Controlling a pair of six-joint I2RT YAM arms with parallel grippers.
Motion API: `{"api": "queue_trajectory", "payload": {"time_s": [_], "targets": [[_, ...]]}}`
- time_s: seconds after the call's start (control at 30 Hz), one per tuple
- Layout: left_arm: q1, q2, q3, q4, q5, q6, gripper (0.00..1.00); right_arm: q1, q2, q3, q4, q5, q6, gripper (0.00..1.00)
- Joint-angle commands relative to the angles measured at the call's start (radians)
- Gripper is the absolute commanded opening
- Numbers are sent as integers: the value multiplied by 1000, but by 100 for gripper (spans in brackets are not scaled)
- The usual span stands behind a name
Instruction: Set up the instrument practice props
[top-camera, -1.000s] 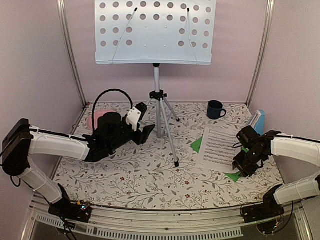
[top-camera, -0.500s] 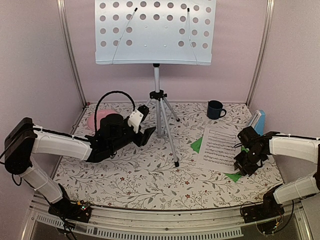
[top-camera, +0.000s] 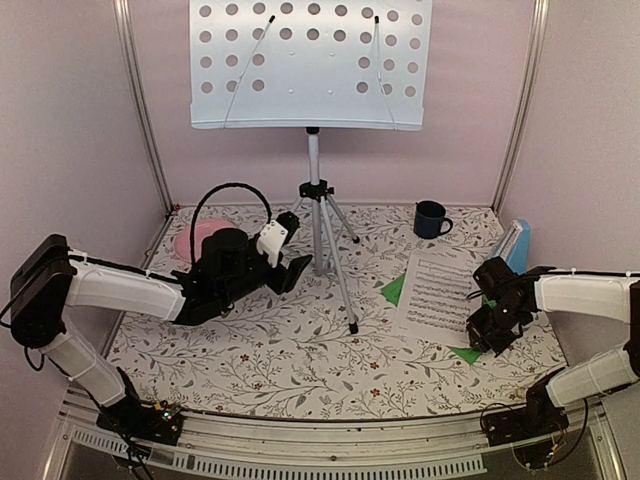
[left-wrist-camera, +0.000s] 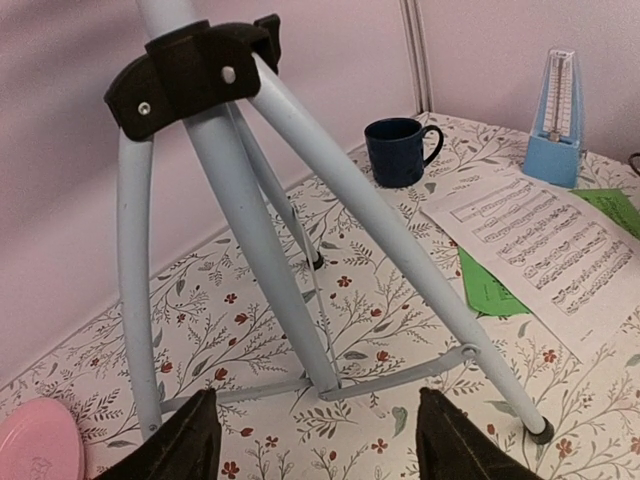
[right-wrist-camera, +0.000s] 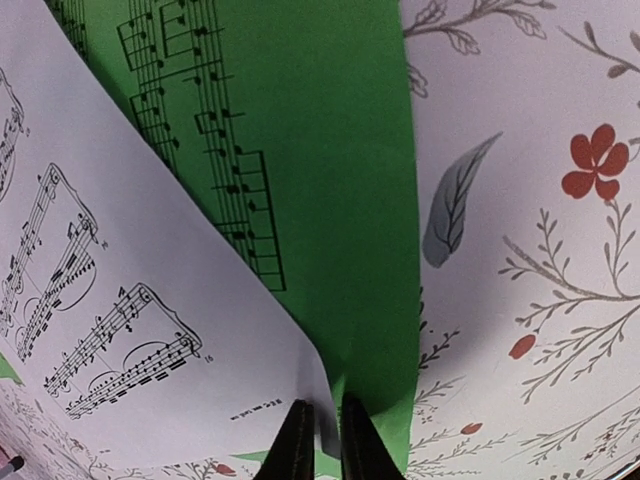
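Observation:
The pale perforated music stand rises at the back on its silver tripod. My left gripper is open just left of the tripod legs, its fingers wide apart with nothing between them. The white sheet-music page lies on a green page at the right. My right gripper is shut on the near corner of these pages; in the right wrist view its gripper pinches the curled white corner and the green edge. The blue metronome stands behind.
A dark blue mug stands at the back right, right of the tripod. A pink plate lies at the back left behind my left arm. Pink walls with metal posts close in the flowered table.
The right jaws have closed in on the near corner of the pages. My left gripper stays in place and open.

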Motion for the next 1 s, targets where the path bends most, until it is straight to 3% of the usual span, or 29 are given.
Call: {"api": "queue_trajectory", "payload": {"time_s": [0.0, 0.07, 0.23, 0.6, 0.97], "targets": [[-12, -7, 19, 27, 3, 9, 67, -8, -11, -13, 3, 38, 8, 8], [-12, -10, 19, 26, 4, 8, 68, -9, -17, -7, -9, 51, 6, 0], [-12, -33, 21, 9, -2, -1, 70, -9, -97, 25, -51, 117, -26, 0], [-12, -64, 40, -16, 43, -23, 81, 37, -168, 207, -128, 235, -325, 0], [-13, -39, 104, -40, 138, -15, 82, 371, -21, 554, -320, 518, -710, 0]]}}
